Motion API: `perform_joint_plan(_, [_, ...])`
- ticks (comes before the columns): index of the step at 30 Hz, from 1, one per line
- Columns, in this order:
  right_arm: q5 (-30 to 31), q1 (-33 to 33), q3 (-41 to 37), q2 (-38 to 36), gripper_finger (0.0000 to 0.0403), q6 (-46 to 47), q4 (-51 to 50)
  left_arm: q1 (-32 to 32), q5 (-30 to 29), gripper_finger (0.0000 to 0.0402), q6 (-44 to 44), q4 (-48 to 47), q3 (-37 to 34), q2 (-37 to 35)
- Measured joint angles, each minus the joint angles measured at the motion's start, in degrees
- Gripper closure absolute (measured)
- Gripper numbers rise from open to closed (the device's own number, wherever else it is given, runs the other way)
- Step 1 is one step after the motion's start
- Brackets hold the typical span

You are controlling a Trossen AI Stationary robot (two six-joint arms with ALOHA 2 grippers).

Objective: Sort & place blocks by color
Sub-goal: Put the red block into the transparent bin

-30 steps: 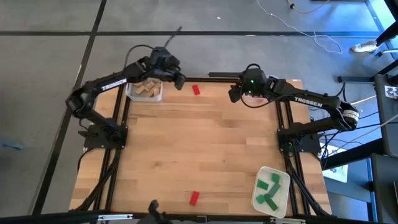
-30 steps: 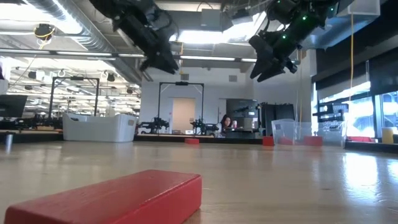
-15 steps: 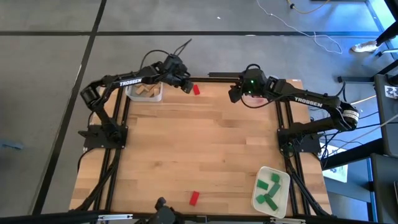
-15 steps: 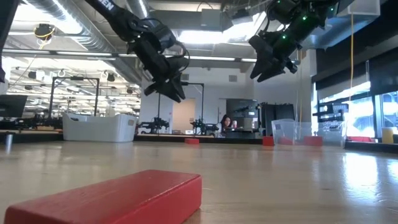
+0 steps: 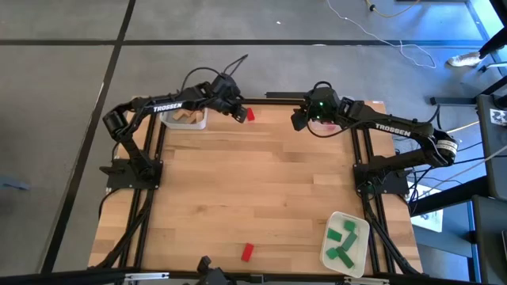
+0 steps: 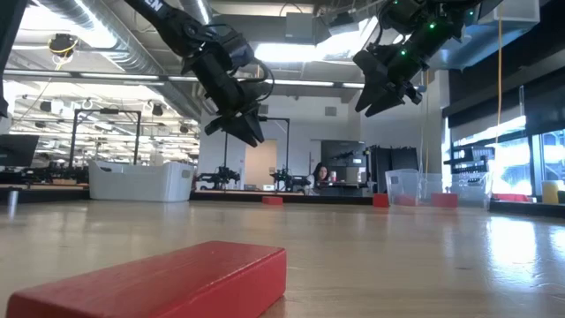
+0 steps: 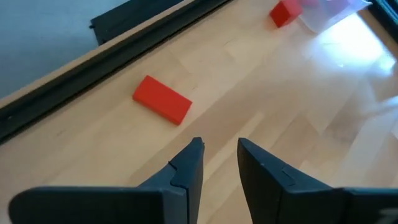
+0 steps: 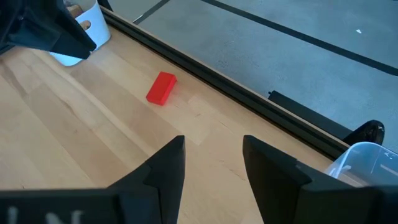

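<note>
The left gripper point(image 5: 237, 112), parted and empty, has come down some way just beside the red block point(image 5: 250, 114) at the table's point(image 5: 261, 190) far edge. The right gripper point(image 5: 296, 120), also parted and empty, has stayed beyond that red block. A second red block point(image 5: 247, 252) lies near the table's front edge, and green blocks point(image 5: 342, 241) fill a tray point(image 5: 332, 219) at its right corner. A clear bin point(image 8: 367, 163) is cut off.

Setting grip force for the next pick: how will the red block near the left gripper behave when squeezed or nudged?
The red block has flat faces and sharp edges, so it probably slides, not rolls. It looks solid and stiff, unlikely to deform. Lying flat on the table, it shouldn't tip. The left gripper is open, hovering nearby.
</note>
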Motion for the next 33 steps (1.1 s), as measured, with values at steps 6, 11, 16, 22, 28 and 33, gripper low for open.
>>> perform_joint_plan(6, [0.02,0.0,0.0,0.0,0.024,0.0,0.0,-1.56,-7.01,0.031,-3.76,0.02,-0.01,-0.02])
perform_joint_plan(11, [0.0,0.02,0.0,0.0,0.024,0.0,0.0,-2.29,-6.88,0.031,-4.84,0.0,-0.01,-0.02])
perform_joint_plan(16, [0.0,0.02,0.0,0.0,0.024,0.0,0.0,-2.11,-5.53,0.031,-8.4,-0.33,-0.01,-0.04])
perform_joint_plan(22, [0.02,0.02,0.0,0.0,0.024,0.0,0.0,-2.67,-3.26,0.0306,-12.5,0.08,-0.01,-0.05])
perform_joint_plan(28, [0.02,0.02,0.02,0.0,0.024,0.0,0.0,-3.45,-3.49,0.0251,-14.75,1.83,-0.01,1.62])
perform_joint_plan(33, [0.02,0.02,0.02,0.0,0.024,0.0,0.02,-3.44,-3.27,0.0202,-16.01,3.22,-0.05,4.65])
